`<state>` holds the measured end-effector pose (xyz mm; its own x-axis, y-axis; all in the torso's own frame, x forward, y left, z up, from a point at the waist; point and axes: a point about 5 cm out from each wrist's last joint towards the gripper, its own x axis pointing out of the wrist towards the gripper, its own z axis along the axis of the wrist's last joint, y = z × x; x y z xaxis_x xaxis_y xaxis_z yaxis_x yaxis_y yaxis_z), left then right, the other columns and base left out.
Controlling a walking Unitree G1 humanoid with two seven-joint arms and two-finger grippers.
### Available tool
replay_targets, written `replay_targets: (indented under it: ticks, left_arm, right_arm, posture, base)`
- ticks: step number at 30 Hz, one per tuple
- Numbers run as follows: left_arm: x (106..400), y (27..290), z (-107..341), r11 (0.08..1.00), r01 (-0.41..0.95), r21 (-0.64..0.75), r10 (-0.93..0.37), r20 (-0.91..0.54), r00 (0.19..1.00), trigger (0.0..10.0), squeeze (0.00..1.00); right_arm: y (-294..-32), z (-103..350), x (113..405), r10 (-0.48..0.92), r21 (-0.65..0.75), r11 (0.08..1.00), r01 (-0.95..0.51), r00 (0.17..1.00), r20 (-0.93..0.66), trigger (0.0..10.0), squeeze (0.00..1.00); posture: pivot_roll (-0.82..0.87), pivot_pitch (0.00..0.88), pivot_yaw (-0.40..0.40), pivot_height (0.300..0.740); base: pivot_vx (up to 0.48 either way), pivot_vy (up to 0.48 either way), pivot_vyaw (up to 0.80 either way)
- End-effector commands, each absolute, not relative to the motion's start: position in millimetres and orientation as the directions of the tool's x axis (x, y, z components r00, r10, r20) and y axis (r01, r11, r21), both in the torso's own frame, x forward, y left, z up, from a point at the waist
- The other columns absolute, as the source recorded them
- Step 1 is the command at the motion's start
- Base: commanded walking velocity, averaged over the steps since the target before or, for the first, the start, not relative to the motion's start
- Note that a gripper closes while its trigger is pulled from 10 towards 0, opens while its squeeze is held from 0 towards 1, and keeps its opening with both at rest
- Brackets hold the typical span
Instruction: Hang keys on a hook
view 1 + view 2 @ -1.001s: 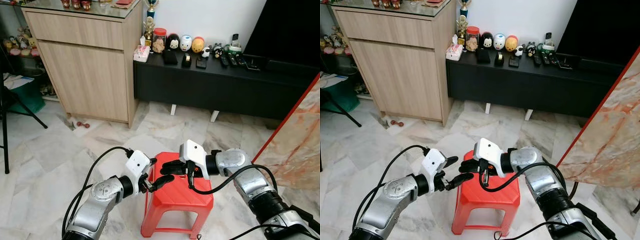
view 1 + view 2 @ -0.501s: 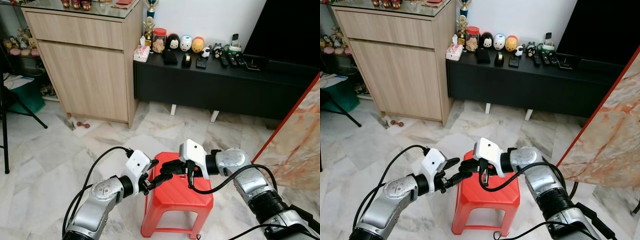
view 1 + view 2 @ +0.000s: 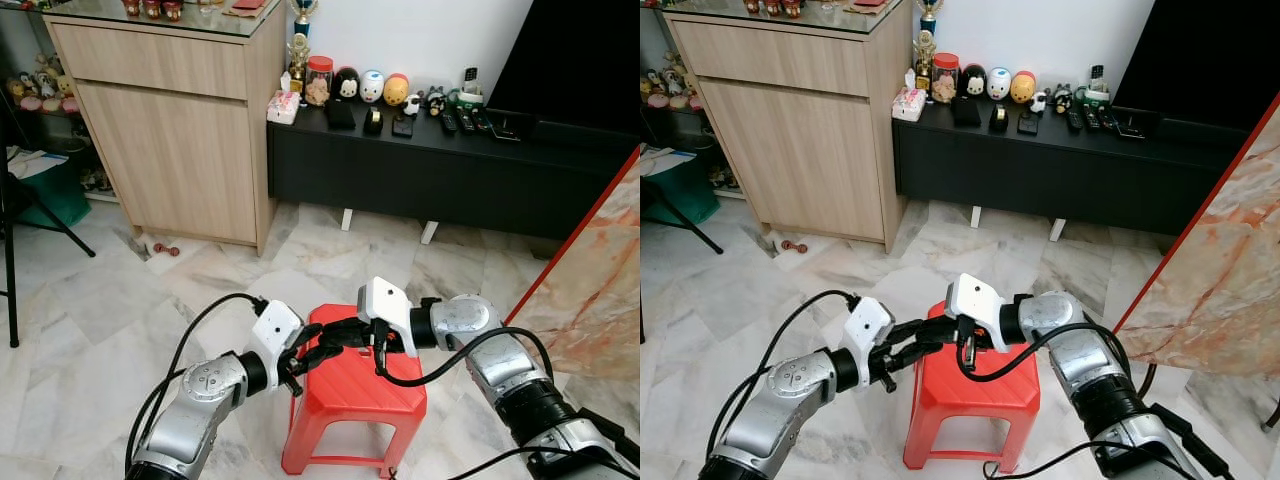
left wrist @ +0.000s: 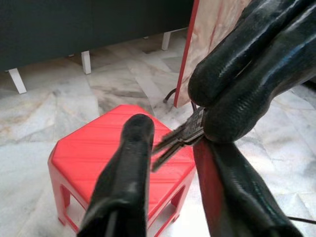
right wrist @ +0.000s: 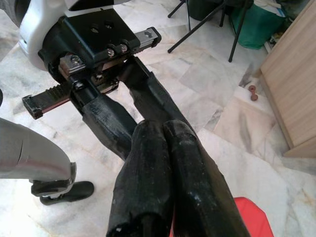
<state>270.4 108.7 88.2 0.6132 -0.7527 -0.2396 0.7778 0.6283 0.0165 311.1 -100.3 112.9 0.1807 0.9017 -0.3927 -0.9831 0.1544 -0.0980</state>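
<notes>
A small bunch of keys (image 4: 178, 139) is pinched at the tips of my right gripper (image 3: 330, 331), which is shut on it above the red plastic stool (image 3: 357, 388). My left gripper (image 3: 316, 343) meets it from the other side. It is open, and one finger (image 4: 134, 163) stands on each side of the keys without pressing on them. In the right wrist view the right fingers (image 5: 165, 182) lie tight together, with the left gripper's body just beyond them. Both grippers hover over the stool's far left corner.
A wooden cabinet (image 3: 170, 130) stands at the back left. A low black console (image 3: 430, 170) with figurines and remotes runs along the wall. A marble slab with a red edge (image 3: 600, 280) leans at the right. Tripod legs (image 3: 40, 215) stand at the left on the marble floor.
My left gripper has hardly moved, and its open fingers now straddle the keys. The right gripper has hardly moved.
</notes>
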Motion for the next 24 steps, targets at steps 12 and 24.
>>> replay_targets:
  ticks: [12, 24]
  left_arm:
    - [270.9, 114.0, 92.0, 0.645, 0.764, -0.022, -0.750, -0.208, 0.628, 0.0, 0.00]
    - [268.9, 115.6, 90.4, 0.645, 0.764, -0.026, -0.750, -0.214, 0.626, 0.0, 0.00]
  right_arm:
    - [-103.4, 115.9, 314.2, 0.899, -0.109, 0.174, -0.979, 0.203, -0.389, 10.0, 0.00]
    - [-103.8, 113.4, 311.5, 0.904, -0.086, 0.176, -0.981, 0.196, -0.381, 10.0, 1.00]
  posture:
    - [0.12, 0.000, -0.141, 0.740]
    - [0.13, 0.000, -0.139, 0.740]
  base:
    - [0.000, 0.000, 0.00]
    - [0.000, 0.000, 0.00]
